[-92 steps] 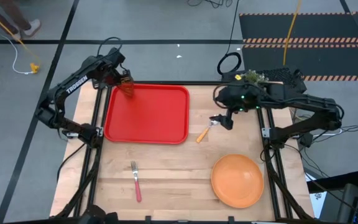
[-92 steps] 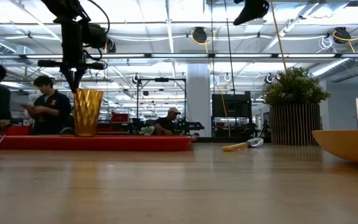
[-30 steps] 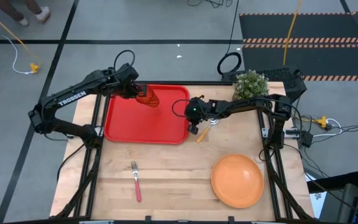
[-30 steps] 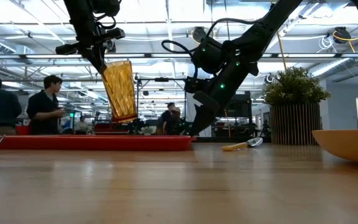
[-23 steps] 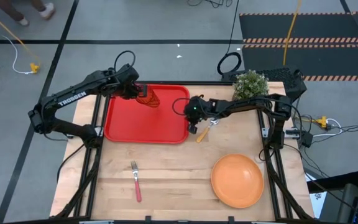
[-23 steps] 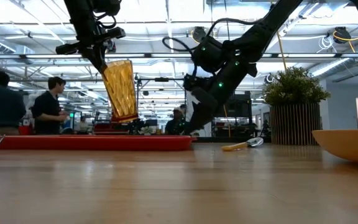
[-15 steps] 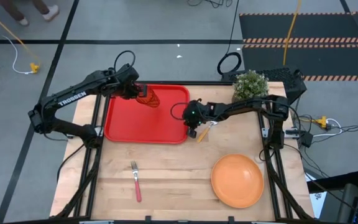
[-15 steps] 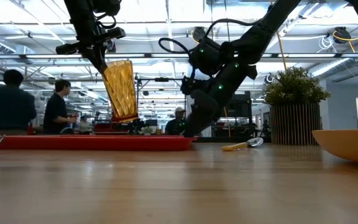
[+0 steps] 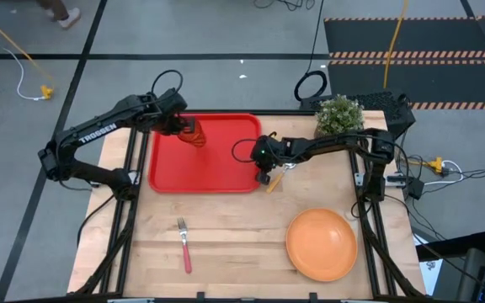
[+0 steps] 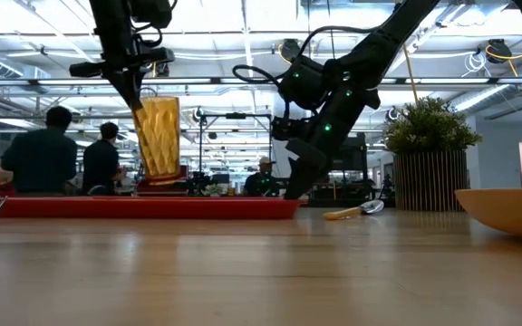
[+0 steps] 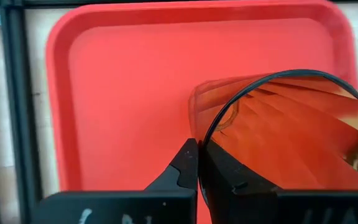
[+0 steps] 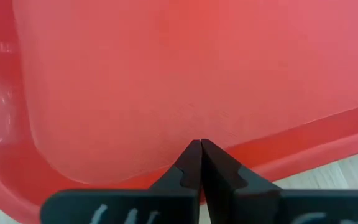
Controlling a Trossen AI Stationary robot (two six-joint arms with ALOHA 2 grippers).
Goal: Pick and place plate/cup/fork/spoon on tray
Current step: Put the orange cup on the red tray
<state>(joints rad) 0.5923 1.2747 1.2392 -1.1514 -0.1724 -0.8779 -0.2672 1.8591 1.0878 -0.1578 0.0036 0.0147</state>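
A: Why do we hold the cup (image 9: 194,132) aloft with the left gripper (image 9: 181,128)?

B: We pinch its rim so it hangs over the tray (image 9: 217,168), ready to set down. Our right gripper (image 12: 200,155), fingers together, sits at the tray's right rim.

A: Our count?

B: One fork (image 9: 183,242), one spoon (image 9: 274,180), one plate (image 9: 322,244), all on the table (image 9: 234,236).

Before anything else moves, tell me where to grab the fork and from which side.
Take the fork by its pink handle, coming straight down from above. It lies flat and alone on the bare wood in front of the tray, so set the pincer fingers across the slim handle, clear of the metal tines.
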